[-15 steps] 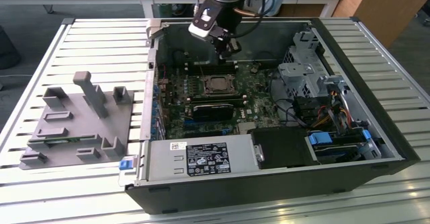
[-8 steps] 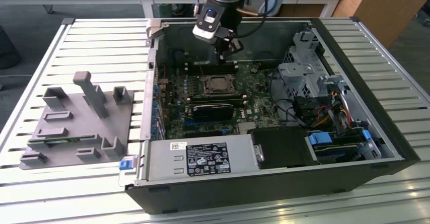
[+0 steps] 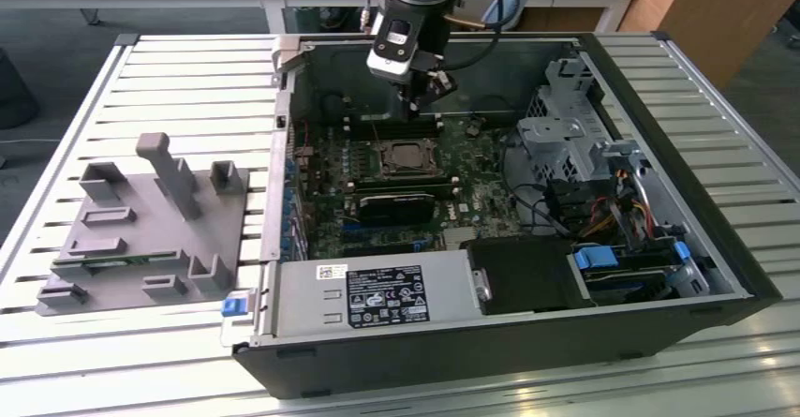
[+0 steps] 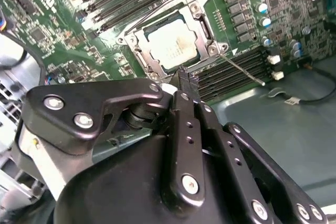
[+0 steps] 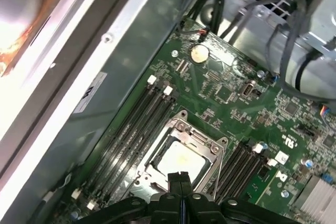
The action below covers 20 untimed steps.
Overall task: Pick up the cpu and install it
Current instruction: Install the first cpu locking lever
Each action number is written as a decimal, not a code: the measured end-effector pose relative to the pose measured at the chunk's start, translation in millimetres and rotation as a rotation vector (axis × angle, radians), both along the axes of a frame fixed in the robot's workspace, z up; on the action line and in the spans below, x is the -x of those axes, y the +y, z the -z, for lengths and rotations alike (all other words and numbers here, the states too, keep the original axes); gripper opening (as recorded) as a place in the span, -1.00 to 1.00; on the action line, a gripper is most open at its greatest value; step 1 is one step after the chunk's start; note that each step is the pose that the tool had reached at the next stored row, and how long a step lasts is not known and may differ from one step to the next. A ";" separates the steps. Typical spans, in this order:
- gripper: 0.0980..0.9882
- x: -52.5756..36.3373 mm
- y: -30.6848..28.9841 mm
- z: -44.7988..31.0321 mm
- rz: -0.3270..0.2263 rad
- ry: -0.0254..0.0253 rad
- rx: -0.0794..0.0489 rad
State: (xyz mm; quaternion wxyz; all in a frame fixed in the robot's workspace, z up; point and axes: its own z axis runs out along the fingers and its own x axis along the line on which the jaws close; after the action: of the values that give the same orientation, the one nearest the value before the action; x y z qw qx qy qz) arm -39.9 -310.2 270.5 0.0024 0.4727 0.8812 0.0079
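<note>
Jaws are pressed together with nothing between them, you can see the two black fingers (image 5: 181, 192) meeting edge to edge in the first wrist view. The gripper (image 3: 417, 110) hangs inside the open case, just above the board and a little toward the back wall from the socket.

The cpu (image 4: 172, 45), a small flat square chip with a silver-grey metal top, is sitting in the dark square metal-framed socket (image 4: 202, 24) on the green motherboard (image 5: 247, 114). It looks flat in there in both wrist views, with the frame's hinged plate around it. The thin wire lever (image 4: 241, 70) sticks out at an angle over the board beside the socket.

On either side of the socket run rows of black memory slots (image 5: 136, 124). A round silver coin battery (image 5: 199, 53) sits further off on the board.

In the exterior view the black tower computer case (image 3: 700, 290) lies on its side on a white slatted surface (image 3: 187, 70), with a grey power supply box (image 3: 375, 295) at the near edge. Well apart, toward the exterior view's left, there's a grey plastic fixture tray (image 3: 131, 239) with upright posts.
</note>
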 end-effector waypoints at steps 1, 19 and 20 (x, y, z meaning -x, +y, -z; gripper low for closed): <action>-0.98 0.0 0.0 0.0 -0.014 0.0000 0.000; -0.98 0.0 0.0 0.1 -0.203 0.0001 0.000; -0.98 0.0 -0.1 0.1 -0.221 0.0001 0.000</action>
State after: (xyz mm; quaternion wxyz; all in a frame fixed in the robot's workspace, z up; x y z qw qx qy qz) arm -39.9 -310.2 270.4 0.0015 0.3727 0.9279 0.0080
